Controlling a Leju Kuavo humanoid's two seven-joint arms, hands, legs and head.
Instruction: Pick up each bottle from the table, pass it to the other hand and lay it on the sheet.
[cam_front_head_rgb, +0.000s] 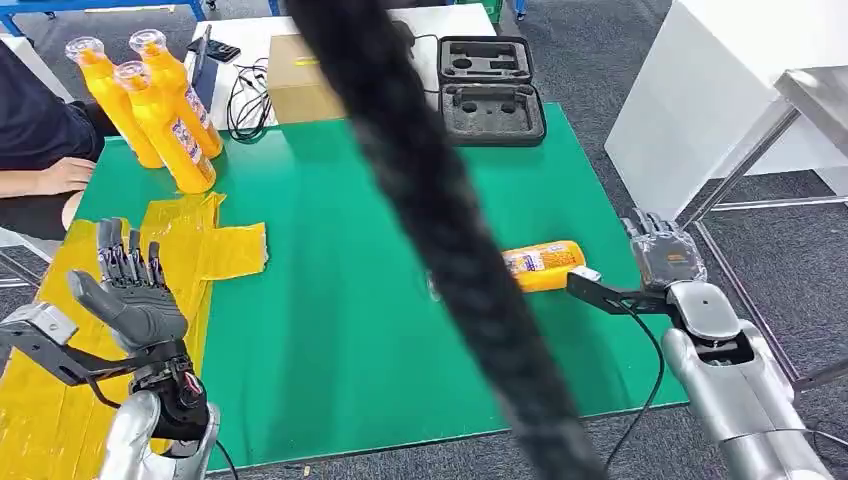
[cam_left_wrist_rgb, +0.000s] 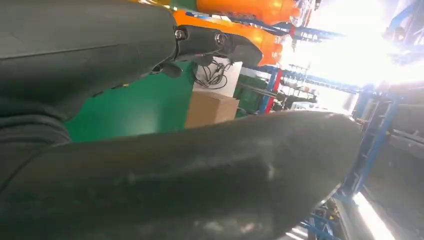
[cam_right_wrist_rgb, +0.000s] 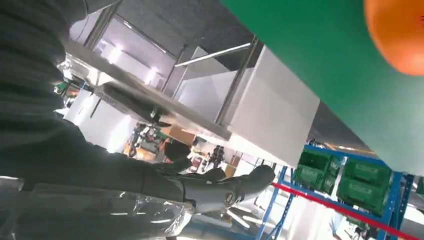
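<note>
The counter (cam_front_head_rgb: 330, 300), covered in green, carries a yellow sheet (cam_front_head_rgb: 215, 250) at about 9 o'clock and three upright orange bottles (cam_front_head_rgb: 165, 105) at about 11 o'clock, beside a seated person's arm (cam_front_head_rgb: 45, 178). One orange bottle (cam_front_head_rgb: 543, 266) lies on its side at about 3 o'clock, near the counter's right edge, and this looks like the next one to pick. A thick black cable (cam_front_head_rgb: 440, 240) hangs across the head view and hides part of that bottle's cap end. The main risk, as I judge it, is that a bottle lying on its side can roll when nudged, so a touch from the outer side could push it toward the middle, or a clumsy scoop could send it off the near edge. The hanging cable may also mislead any aiming at the hidden end. The right robot hand (cam_front_head_rgb: 662, 250) sits just beside the lying bottle at about 3 o'clock, fingers spread and loose, holding nothing and seemingly not touching it. The left robot hand (cam_front_head_rgb: 135, 295) is raised over the sheet at about 8 o'clock, palm up, fingers apart, released and empty.
</note>
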